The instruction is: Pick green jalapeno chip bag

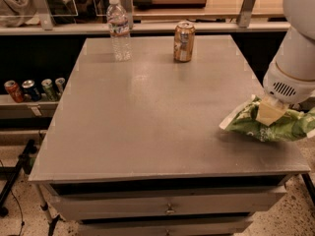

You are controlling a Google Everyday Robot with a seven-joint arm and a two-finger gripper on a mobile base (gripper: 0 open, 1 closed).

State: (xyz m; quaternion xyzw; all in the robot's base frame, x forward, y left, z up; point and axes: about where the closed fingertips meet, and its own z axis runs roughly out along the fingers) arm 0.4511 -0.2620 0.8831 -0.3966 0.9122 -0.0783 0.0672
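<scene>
The green jalapeno chip bag (275, 127) is a crumpled, glossy bright-green bag with a white edge. It hangs from my gripper just above the right edge of the grey table (162, 112), partly over the side. My gripper (268, 113), below the big white arm housing (295, 63), is closed on the bag's top middle and holds it. The arm hides the far part of the bag.
A clear water bottle (119, 29) and a gold soda can (184, 42) stand at the table's back edge. Several cans (32, 89) sit on a low shelf to the left. Drawers (167, 208) are under the table top. A rail and counter run behind.
</scene>
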